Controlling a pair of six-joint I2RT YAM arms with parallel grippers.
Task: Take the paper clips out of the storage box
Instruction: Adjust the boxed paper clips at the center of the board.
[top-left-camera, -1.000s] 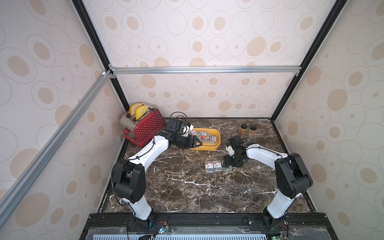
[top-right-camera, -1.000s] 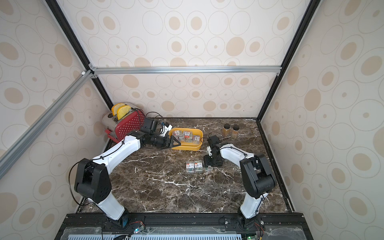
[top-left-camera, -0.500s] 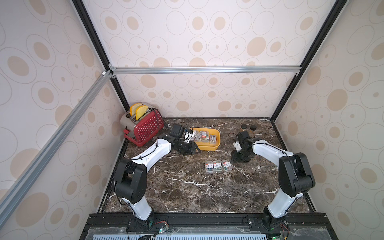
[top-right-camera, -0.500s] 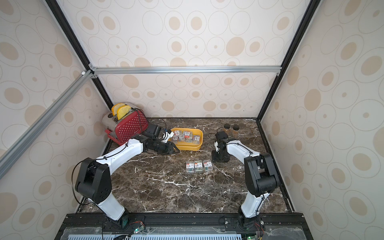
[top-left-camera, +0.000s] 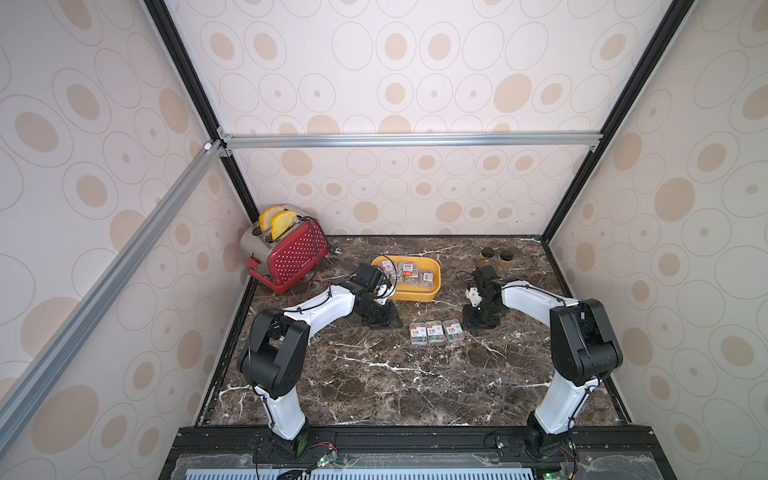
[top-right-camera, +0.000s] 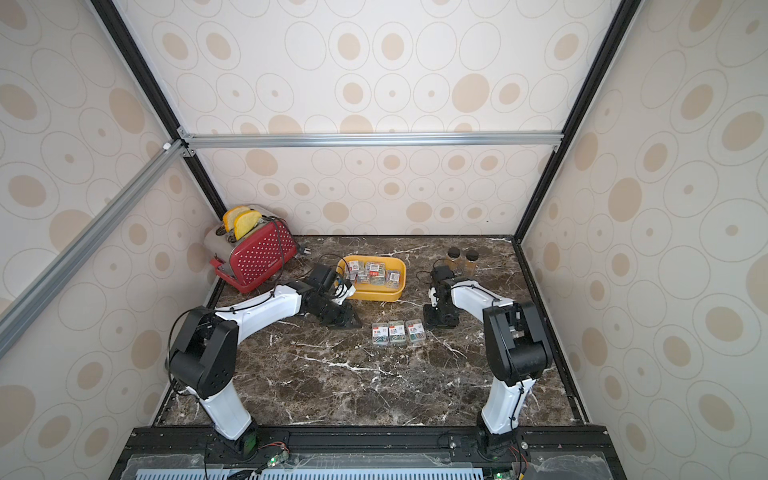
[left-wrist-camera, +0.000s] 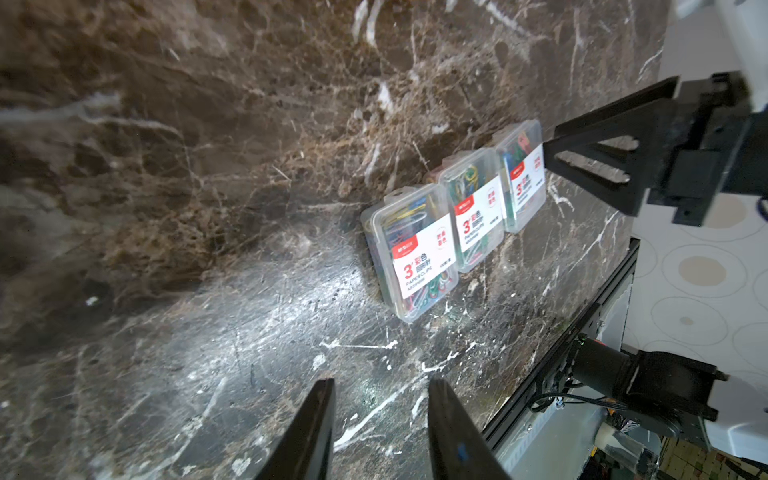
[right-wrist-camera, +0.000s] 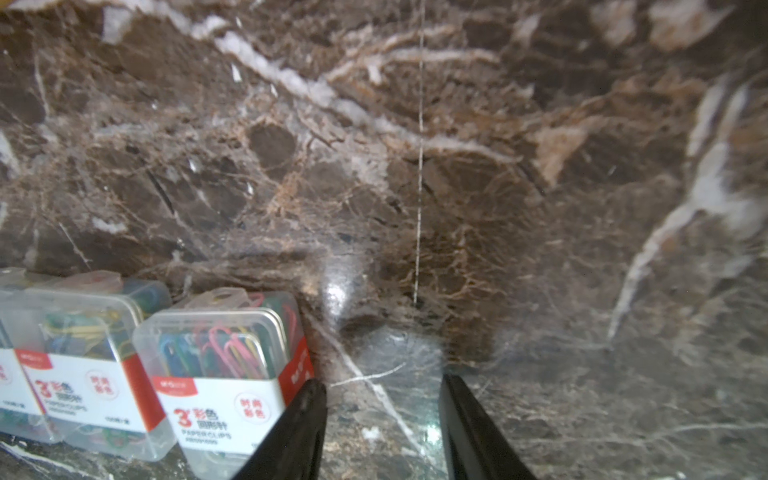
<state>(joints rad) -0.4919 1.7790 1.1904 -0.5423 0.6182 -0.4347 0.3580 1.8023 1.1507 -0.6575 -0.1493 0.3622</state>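
Note:
The yellow storage box (top-left-camera: 415, 296) sits at the back middle of the marble table, with several clear boxes of paper clips (top-left-camera: 409, 272) inside it. Three more paper clip boxes (top-left-camera: 435, 332) lie in a row on the table in front, also seen in the left wrist view (left-wrist-camera: 415, 249) and the right wrist view (right-wrist-camera: 224, 374). My left gripper (top-left-camera: 384, 321) (left-wrist-camera: 382, 382) is coming down, left of the row, open with nothing between its fingers. My right gripper (top-left-camera: 480, 321) (right-wrist-camera: 382, 380) is just right of the row, open and holding nothing.
A red toaster (top-left-camera: 286, 253) with bread slices stands at the back left. Two brown black-capped jars (top-left-camera: 496, 257) stand at the back right, behind my right arm. Patterned walls and a black frame enclose the table on three sides.
My right gripper has moved away from the third clip box at the right end of the row. My left gripper has come away from the storage box down towards the table. Both jaws have narrowed.

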